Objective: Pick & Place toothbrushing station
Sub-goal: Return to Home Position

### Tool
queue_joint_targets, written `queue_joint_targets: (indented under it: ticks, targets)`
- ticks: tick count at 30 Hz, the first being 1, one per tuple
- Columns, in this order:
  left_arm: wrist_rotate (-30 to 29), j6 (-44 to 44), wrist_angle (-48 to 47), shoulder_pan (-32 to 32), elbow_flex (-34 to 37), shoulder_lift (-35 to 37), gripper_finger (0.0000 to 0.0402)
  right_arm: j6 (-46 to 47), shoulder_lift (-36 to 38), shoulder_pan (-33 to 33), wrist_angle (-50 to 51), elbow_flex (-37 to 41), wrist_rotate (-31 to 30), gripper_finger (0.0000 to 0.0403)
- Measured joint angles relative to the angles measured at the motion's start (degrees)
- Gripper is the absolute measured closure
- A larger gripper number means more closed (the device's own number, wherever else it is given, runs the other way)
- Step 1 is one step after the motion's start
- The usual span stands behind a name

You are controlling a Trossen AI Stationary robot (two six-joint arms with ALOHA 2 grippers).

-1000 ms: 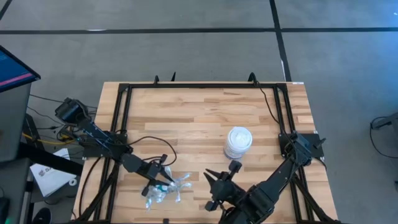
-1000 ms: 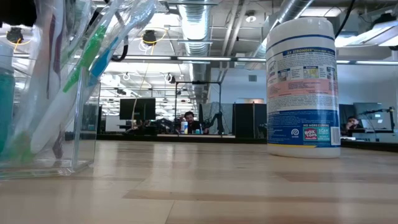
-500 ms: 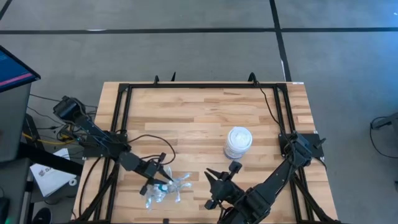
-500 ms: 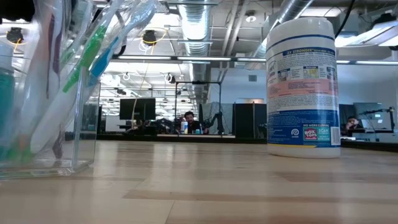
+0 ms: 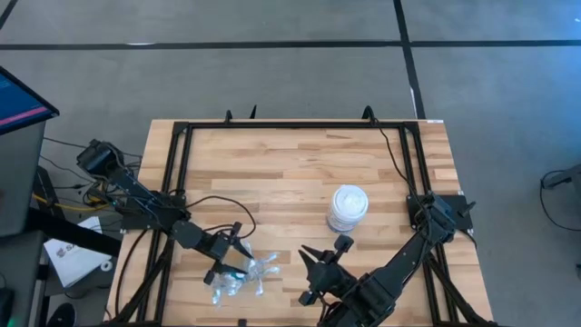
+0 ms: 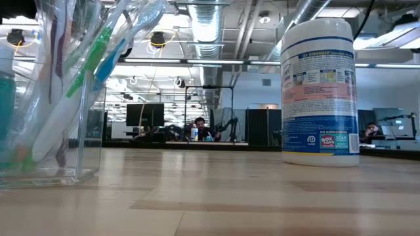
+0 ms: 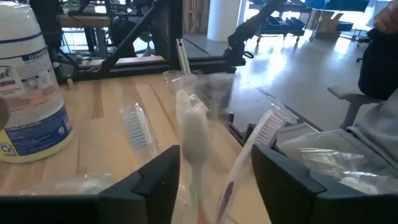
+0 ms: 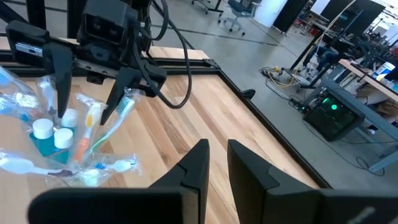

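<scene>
The toothbrushing station (image 5: pixel 241 277) stands near the table's front edge, left of the middle. It is a clear holder (image 6: pixel 79 151) with slim wrapped toothbrushes (image 7: pixel 193 134) leaning out of it. Three blue white-capped bottles (image 8: pixel 53 134) show beside them, among crinkly clear plastic (image 8: pixel 93 171). My left gripper (image 5: pixel 225 256) is open. Its fingers stand on either side of the upright toothbrushes (image 8: pixel 102 121), coming from the table's left. My right gripper (image 5: pixel 304 274) is open and empty to the right of the station, pointing at it. My left gripper's open fingers (image 7: pixel 158 177) stand on either side of the toothbrush handles (image 7: pixel 233 180), coming level from the table's left. I cannot tell whether a finger touches them.
A white wipes canister (image 5: pixel 348 207) stands upright right of the table's middle; it also shows in the low view (image 6: pixel 320 85). A black frame (image 5: pixel 300 125) runs round the table's far edge and sides. Bare wood (image 5: pixel 272 173) lies between the station and the far edge.
My left gripper has opened wider around the toothbrushes. The toothbrushes in the holder have shifted a little.
</scene>
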State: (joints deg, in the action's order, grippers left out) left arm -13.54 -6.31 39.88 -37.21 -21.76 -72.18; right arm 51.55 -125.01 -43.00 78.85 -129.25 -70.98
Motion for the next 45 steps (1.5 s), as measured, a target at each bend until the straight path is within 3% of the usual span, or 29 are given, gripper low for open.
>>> queue_joint_targets:
  ticks: [10,15,21,30,35,40,45]
  targets:
    - [-0.7,4.1,0.0,0.0,0.0,6.1,0.0188,0.9,0.0,-0.2,2.0,0.0,-0.9,0.0353]
    - [-3.2,7.9,-2.3,0.0,0.0,12.4,0.0188,11.9,0.0,-2.1,11.5,0.0,-4.0,0.0353]
    - [-3.5,9.0,-7.4,0.0,0.0,19.3,0.0188,11.5,0.3,-3.8,11.0,1.9,-4.7,0.0353]
    - [-5.6,10.6,-10.9,1.7,0.0,20.2,0.0188,17.1,0.2,-6.7,11.1,6.7,-8.5,0.0388]
    - [-5.6,10.3,-12.1,2.9,0.0,20.2,0.0188,25.4,5.6,-9.1,11.2,15.8,-12.7,0.0397]
    - [-5.6,10.4,-12.3,3.0,0.0,20.2,0.0188,36.1,15.0,-11.4,11.2,31.5,-13.2,0.0399]
    - [-5.6,10.4,-12.7,3.4,0.0,20.2,0.0188,48.9,24.8,-14.4,11.1,48.4,-17.7,0.0402]
